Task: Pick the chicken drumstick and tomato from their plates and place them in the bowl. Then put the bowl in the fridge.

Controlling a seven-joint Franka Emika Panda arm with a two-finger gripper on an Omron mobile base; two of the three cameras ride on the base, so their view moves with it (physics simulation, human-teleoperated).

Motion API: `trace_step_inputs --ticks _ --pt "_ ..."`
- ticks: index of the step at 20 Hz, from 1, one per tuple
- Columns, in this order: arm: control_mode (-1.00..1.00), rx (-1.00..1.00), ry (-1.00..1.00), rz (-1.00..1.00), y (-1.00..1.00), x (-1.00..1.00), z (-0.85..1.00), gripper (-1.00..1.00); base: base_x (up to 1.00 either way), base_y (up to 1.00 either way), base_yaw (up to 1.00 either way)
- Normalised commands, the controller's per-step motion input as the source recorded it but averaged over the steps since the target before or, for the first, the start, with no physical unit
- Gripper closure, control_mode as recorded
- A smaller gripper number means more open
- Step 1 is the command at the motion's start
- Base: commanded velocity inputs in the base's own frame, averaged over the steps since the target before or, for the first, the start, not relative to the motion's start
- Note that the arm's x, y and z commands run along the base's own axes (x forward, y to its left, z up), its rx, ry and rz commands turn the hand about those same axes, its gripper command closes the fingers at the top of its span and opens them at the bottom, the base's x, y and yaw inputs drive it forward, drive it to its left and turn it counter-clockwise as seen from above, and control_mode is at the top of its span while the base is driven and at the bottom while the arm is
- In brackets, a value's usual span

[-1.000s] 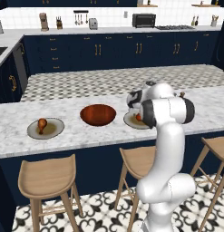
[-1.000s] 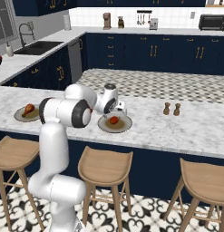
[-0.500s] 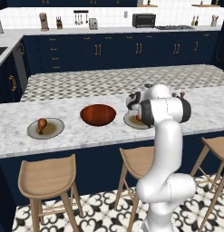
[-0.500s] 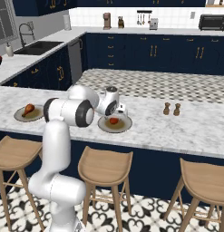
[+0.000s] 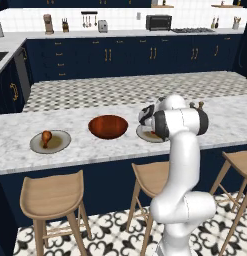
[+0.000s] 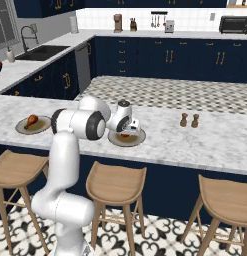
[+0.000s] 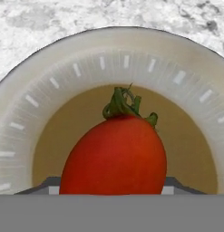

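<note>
The tomato [image 7: 115, 154] is being sat on its plate [image 7: 36, 104] on the tabletop [image 5: 85, 145] with the fingers [image 7: 109, 190] around it, grip not clear, and next it is likely being lifted over to the bowl [image 5: 108, 126].

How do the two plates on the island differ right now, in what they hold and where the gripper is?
The left plate holds the drumstick and stands free of the arm; the right plate holds the tomato, with the gripper down over it. The left plate lies left of the bowl, the right plate on its other side. Both are round, pale-rimmed with olive-brown centres, on the marble counter.
</note>
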Motion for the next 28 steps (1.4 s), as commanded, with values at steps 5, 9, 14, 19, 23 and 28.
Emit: trace_step_inputs --ticks 5,9,14,19,23,28 --pt "-1.0 0.0 -0.07 0.0 0.0 -0.51 0.16 1.0 0.0 0.0 0.0" --pt "-1.0 0.07 -0.18 0.01 0.22 -1.0 0.98 1.0 0.0 0.0 0.0" --pt "-1.0 0.09 -0.05 0.1 0.76 -0.69 0.7 1.0 0.0 0.0 0.0" --pt "-1.0 0.01 -0.02 0.14 0.89 -0.11 0.63 1.0 0.0 0.0 0.0" --pt "-1.0 0.0 0.2 0.08 0.75 0.25 0.39 1.0 0.0 0.0 0.0" --pt "-1.0 -0.07 0.23 0.0 0.69 0.57 -0.04 1.0 0.0 0.0 0.0"
